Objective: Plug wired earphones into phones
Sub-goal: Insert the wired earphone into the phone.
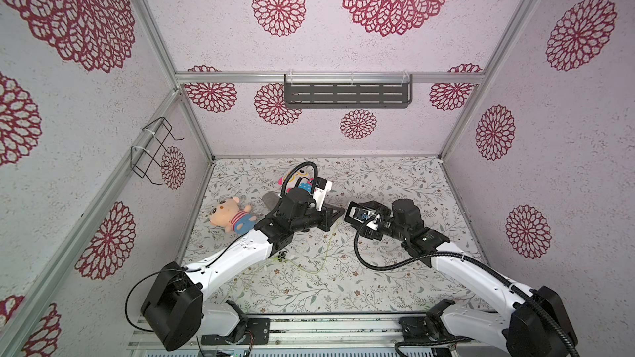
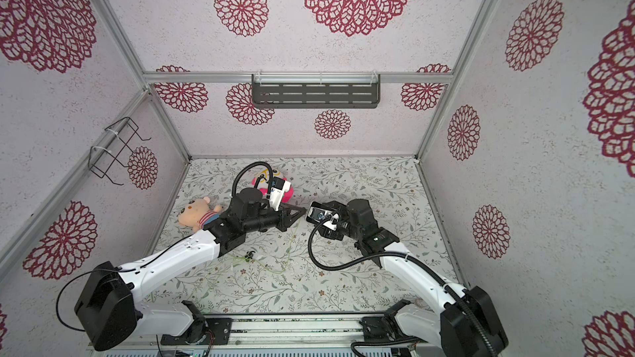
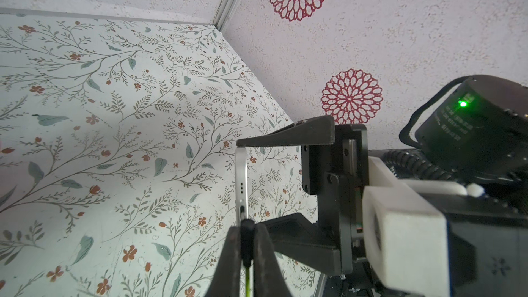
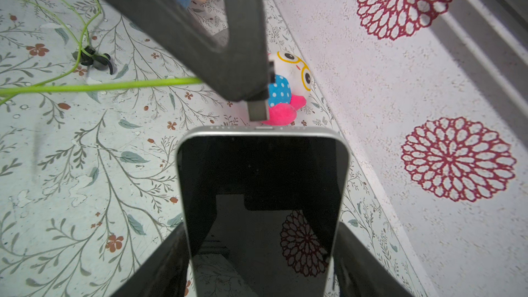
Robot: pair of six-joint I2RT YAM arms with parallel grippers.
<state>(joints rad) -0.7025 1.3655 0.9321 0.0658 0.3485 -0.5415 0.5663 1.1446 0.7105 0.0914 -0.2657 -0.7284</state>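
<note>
Left claw point(image 3: 246, 232), pinched tight on small dark plug point(image 4: 258, 111) of thin yellow-green wired earphones point(image 4: 114, 85), faces flat glossy black smartphone point(image 4: 263, 190) clamped just ahead in wide-set right claw point(image 4: 261, 228); misaligned plug may skid off port point(image 4: 264, 127).

A worktop point(image 1: 395, 269) covered in a pale print of leafy twigs and small red flowers. A plush bear point(image 1: 232, 216) in a striped top lies near its left edge. A plush owl point(image 4: 288, 87) with yellow glasses sits toward the far edge, with a grey pouch point(image 1: 270, 199) just beside it. Loose loops of yellow-green earphone cable point(image 4: 85, 87) and black earbuds point(image 4: 94, 60) lie near the middle.
</note>
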